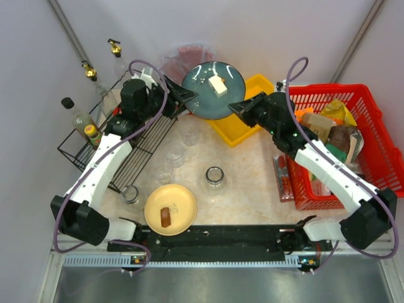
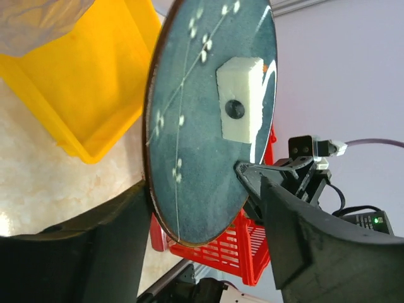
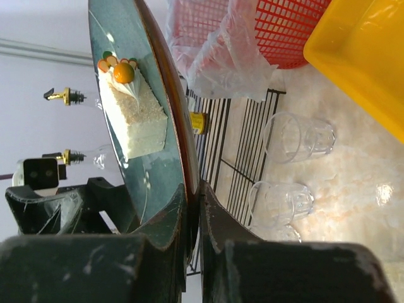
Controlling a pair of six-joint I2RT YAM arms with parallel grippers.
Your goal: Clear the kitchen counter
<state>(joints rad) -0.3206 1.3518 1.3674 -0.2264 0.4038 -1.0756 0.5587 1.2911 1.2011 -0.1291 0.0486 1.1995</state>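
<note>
Glazed teal plate (image 1: 213, 89), likely stiff, slick, breakable, pinched at rim by clamped right gripper (image 3: 192, 199); left gripper (image 2: 202, 214) agape astride edge.

No text, brand or number is readable in any view. The print on the packages (image 1: 338, 115) in the red basket (image 1: 374, 100) is too small to read, and the yellow bottle label (image 1: 93, 133) is blurred.

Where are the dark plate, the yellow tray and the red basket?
dark plate (image 1: 205, 102): top external view, bare glaze toward its near edge.
yellow tray (image 1: 237, 131): top external view, near corner.
red basket (image 1: 380, 140): top external view, right mesh wall.
</note>
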